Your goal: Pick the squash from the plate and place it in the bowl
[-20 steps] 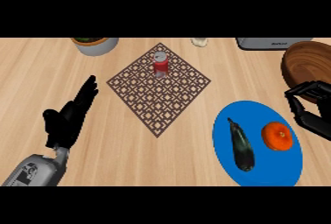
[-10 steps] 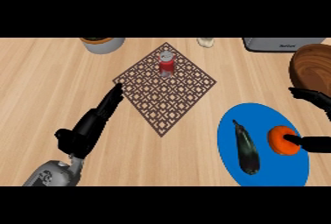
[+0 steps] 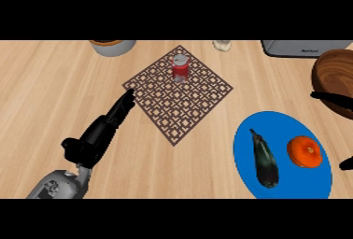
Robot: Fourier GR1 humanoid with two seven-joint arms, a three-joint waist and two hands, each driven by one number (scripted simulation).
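Head view, counter top. Left hand (image 3: pixel 96 137): fingers straight and open, holding nothing, tips touching the near-left edge of a brown lattice mat (image 3: pixel 178 95). Red can (image 3: pixel 180 68): upright on the mat, beyond the fingertips and to their right. Blue plate (image 3: pixel 283 156): well to the right of the fingers, bearing a dark elongated squash (image 3: pixel 264 158) on its left side and an orange fruit (image 3: pixel 305 151) beside it, the two apart. Wooden bowl (image 3: pixel 334 79): beyond the plate at the right edge. Right hand (image 3: pixel 331 97): only dark slivers show at the right edge; finger state cannot be told.
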